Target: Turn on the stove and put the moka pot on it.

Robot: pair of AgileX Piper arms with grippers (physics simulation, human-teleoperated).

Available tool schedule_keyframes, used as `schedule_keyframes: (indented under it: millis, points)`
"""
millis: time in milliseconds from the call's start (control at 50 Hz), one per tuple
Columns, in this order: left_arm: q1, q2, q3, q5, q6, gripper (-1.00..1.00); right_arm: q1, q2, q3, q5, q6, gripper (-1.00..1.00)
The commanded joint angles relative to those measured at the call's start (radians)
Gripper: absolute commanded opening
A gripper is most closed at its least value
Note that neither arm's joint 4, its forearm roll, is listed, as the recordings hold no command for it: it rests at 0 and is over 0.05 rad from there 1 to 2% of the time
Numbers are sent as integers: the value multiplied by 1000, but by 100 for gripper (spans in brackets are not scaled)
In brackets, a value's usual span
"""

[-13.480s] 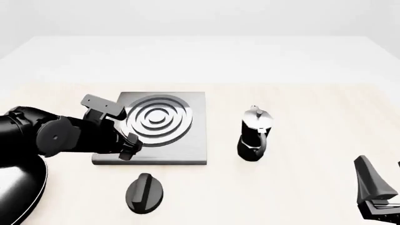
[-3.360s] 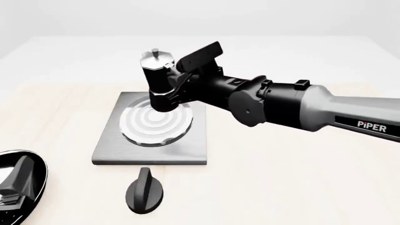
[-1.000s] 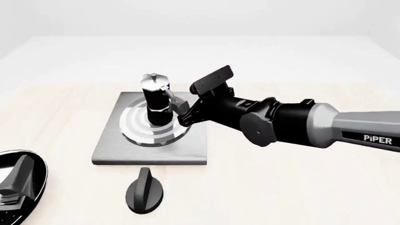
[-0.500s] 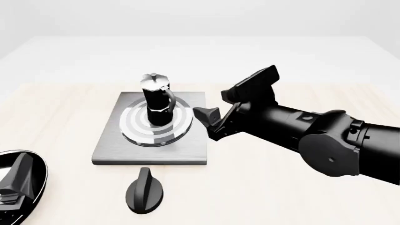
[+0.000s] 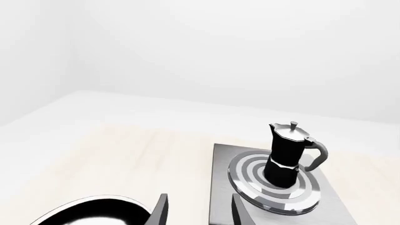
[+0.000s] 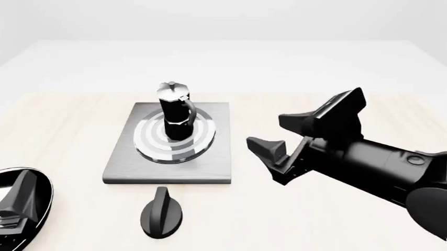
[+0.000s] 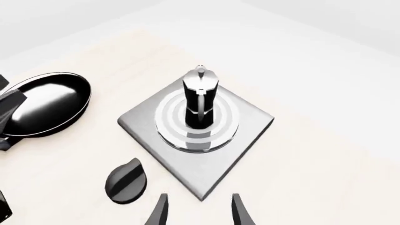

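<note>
The moka pot, black with a silver lid, stands upright on the ring burner of the grey stove slab. The black oval knob lies on the table in front of the slab. My right gripper is open and empty, to the right of the slab and apart from the pot. In the right wrist view the pot, slab and knob lie beyond the open gripper. My left gripper is at the near left; the left wrist view shows it open, with the pot ahead.
A shiny black rounded frying pan sits at the near left corner under the left gripper; it also shows in the right wrist view. Light wooden tabletop surrounds the slab.
My right gripper has let go of the moka pot and pulled back to the right and toward the near side, open. The pot stays upright on the burner. The left arm has not moved.
</note>
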Motion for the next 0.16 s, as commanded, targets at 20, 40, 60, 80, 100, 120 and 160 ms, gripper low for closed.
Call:
schedule_keyframes:
  millis: [20, 40, 60, 80, 100, 120, 160]
  points:
    - [-1, 0, 1, -3, 0, 100, -22, -133, 86, 47, 23, 100]
    - [-2, 0, 1, -2, 0, 100, -25, -147, 94, 52, 30, 100]
    - [-4, 0, 0, -1, 0, 100, -33, -158, 101, 57, 31, 100]
    - [-5, 0, -1, 0, 0, 100, -36, -173, 107, 66, 32, 100]
    - [-5, 0, -1, 0, 0, 100, -39, -190, 113, 74, 31, 100]
    - [-8, 0, 0, -1, 1, 100, -45, -207, 116, 87, 33, 100]
    - [-9, 0, -1, -1, 1, 100, -51, -240, 119, 110, 40, 100]
